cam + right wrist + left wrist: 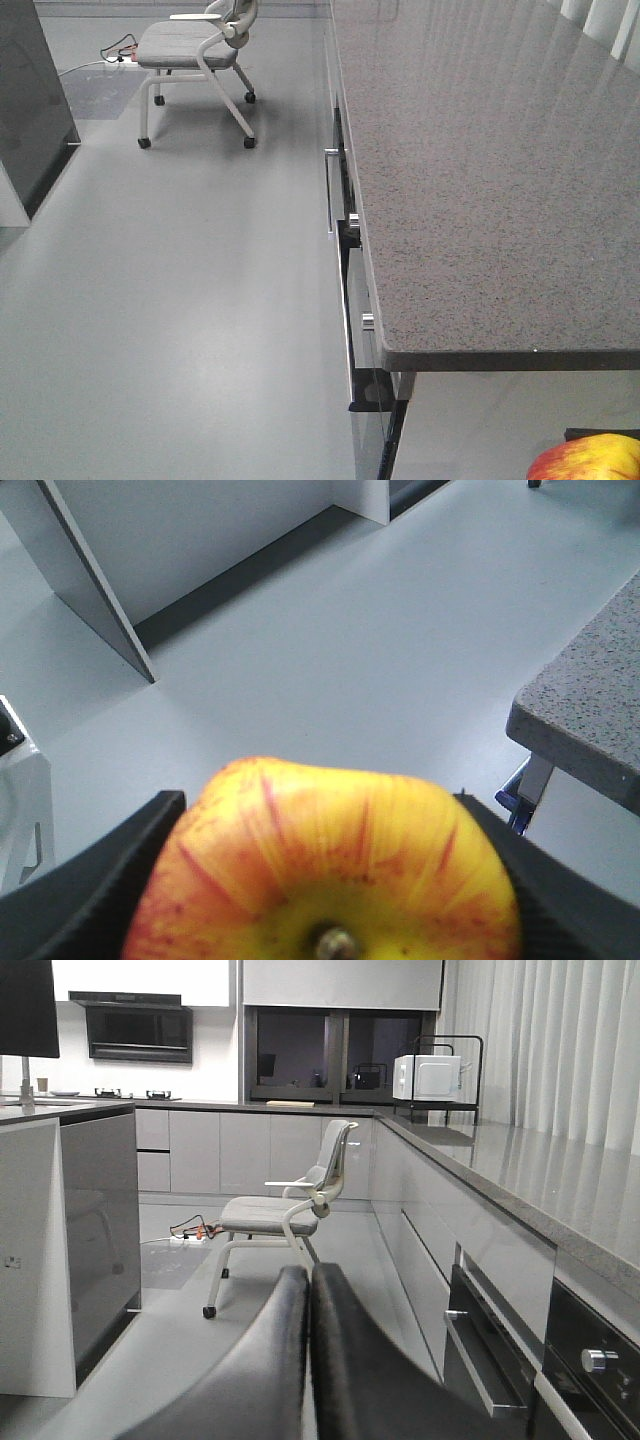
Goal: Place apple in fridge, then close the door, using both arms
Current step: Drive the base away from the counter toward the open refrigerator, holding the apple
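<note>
The right tool (322,905) is clenched on the apple (320,830), pinching it from both sides, over the floor (330,650) beside the grey surface (480,180). The left tool (308,1350) is closed on nothing.

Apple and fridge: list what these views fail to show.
- Front view: the round red-and-yellow apple is cut off by the bottom edge.
- Right wrist view: the bottom edge cuts off part of it, and the black right claw covers its sides.
- Front view: the tall dark grey cabinet is cropped by the left edge. Whether it is the fridge cannot be told.
- Left wrist view: the black left claw hides the floor behind.
</note>
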